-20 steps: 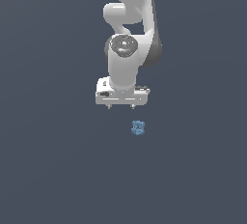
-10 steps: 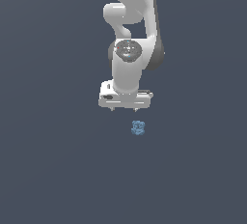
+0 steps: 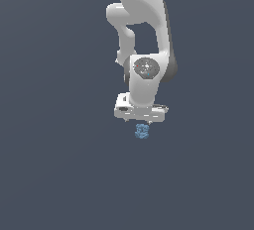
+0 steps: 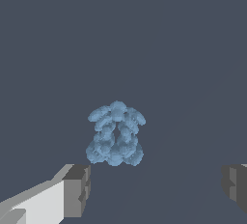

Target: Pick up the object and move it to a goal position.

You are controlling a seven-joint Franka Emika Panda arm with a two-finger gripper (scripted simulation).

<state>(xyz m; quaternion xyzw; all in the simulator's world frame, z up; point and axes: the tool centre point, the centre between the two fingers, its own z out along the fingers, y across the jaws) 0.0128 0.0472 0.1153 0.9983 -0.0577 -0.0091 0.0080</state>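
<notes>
Arm: the white Panda arm (image 3: 144, 50) drops in from the top of the exterior view, its wrist pointing straight down over the plain dark grey bench (image 3: 54, 174).

Gripper: the gripper (image 3: 142, 123) hangs right above the object, its white body square and level in the exterior view (the fingertips there are barely more than dark specks under the body).

Jaws: wide apart and holding nothing. In the wrist view one grey finger (image 4: 77, 189) sits at one side and the other finger (image 4: 235, 184) at the far edge, with bare bench between them.

Object: the object (image 3: 142, 132) is a tiny lumpy light-blue thing, lying on the bench just below the gripper in the exterior view. In the wrist view the object (image 4: 116, 133) shows as a knobbly cluster with a small dark gap in its middle.

Object and fingers: apart, no contact. In the wrist view the lump lies beyond the fingertips, nearer the first finger than the second (not centred in the gap).

Height: whether the fingertips have reached the object's level, I cannot tell.
</notes>
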